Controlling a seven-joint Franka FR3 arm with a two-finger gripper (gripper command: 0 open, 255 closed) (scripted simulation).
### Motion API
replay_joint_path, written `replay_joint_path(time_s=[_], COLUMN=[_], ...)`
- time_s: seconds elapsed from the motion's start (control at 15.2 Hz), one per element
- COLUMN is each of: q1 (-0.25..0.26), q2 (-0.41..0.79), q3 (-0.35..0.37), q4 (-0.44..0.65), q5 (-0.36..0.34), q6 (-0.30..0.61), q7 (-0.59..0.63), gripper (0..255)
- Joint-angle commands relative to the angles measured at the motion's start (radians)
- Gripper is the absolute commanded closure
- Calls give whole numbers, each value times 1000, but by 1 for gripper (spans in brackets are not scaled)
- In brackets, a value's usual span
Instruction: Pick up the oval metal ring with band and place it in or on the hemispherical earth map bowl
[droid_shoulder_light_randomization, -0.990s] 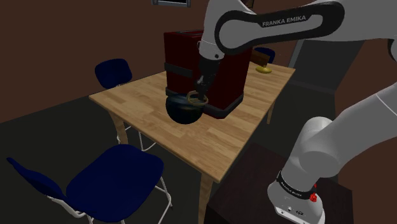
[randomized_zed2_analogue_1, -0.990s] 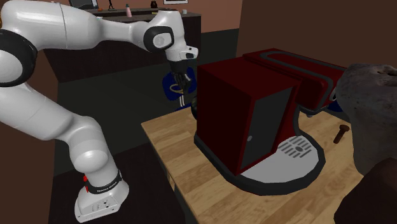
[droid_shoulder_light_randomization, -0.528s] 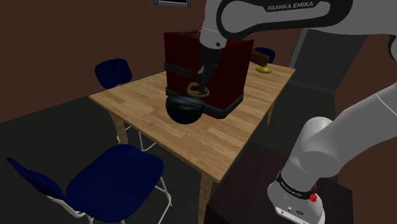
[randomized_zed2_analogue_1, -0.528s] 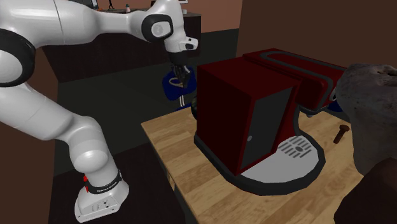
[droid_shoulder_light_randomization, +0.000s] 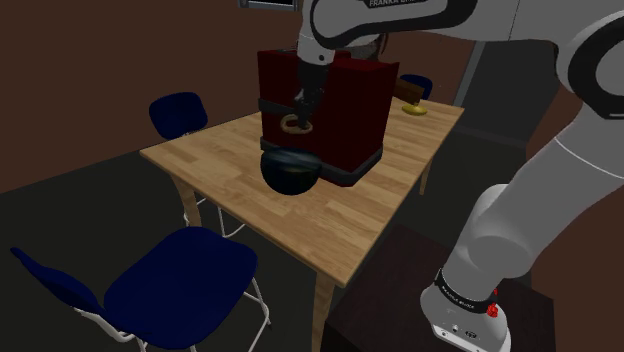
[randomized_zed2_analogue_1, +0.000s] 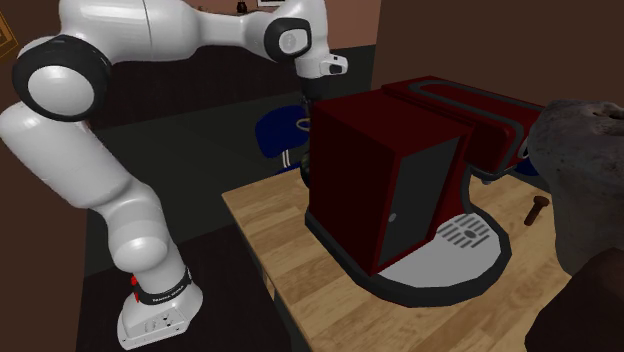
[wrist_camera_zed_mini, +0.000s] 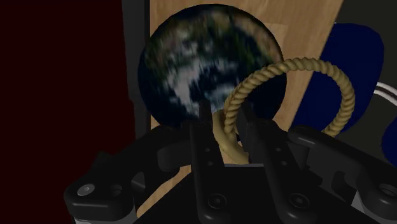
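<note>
My gripper (droid_shoulder_light_randomization: 301, 108) hangs above the earth map bowl (droid_shoulder_light_randomization: 291, 172), a dark globe-patterned half sphere on the wooden table (droid_shoulder_light_randomization: 200, 158) in front of a red coffee machine (droid_shoulder_light_randomization: 345, 100). It is shut on a tan, rope-textured oval ring (droid_shoulder_light_randomization: 297, 125) that dangles below the fingertips, well clear of the bowl. In the wrist view the gripper (wrist_camera_zed_mini: 226, 127) clasps the ring's band between both fingers (wrist_camera_zed_mini: 201, 137), the ring's loop (wrist_camera_zed_mini: 347, 95) spreads off to one side, and the bowl (wrist_camera_zed_mini: 197, 63) lies straight beyond. In the second exterior view the gripper (randomized_zed2_analogue_1: 307, 104) is beside the machine's top corner.
The tall red coffee machine (randomized_zed2_analogue_1: 400, 170) stands right behind the gripper. Blue chairs (droid_shoulder_light_randomization: 178, 112) (droid_shoulder_light_randomization: 180, 285) flank the table. A yellow object (droid_shoulder_light_randomization: 414, 110) lies at the table's far end. A brown bolt (randomized_zed2_analogue_1: 537, 210) and a dark lumpy mass (randomized_zed2_analogue_1: 585, 150) sit near the machine.
The arm has lifted the ring from just above the bowl's rim to well above it, drifting slightly toward the shoulder view's left. The bowl has not moved.
</note>
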Motion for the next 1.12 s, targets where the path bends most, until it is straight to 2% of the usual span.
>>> replay_joint_path(time_s=[0.0,0.26,1.06], q1=[-10,-28,-28], q2=[69,212,211], q3=[-14,-37,-37], q4=[71,234,72], q5=[-4,-5,-4], q6=[-2,-23,139], q7=[-22,-63,-65], gripper=[255,255,255])
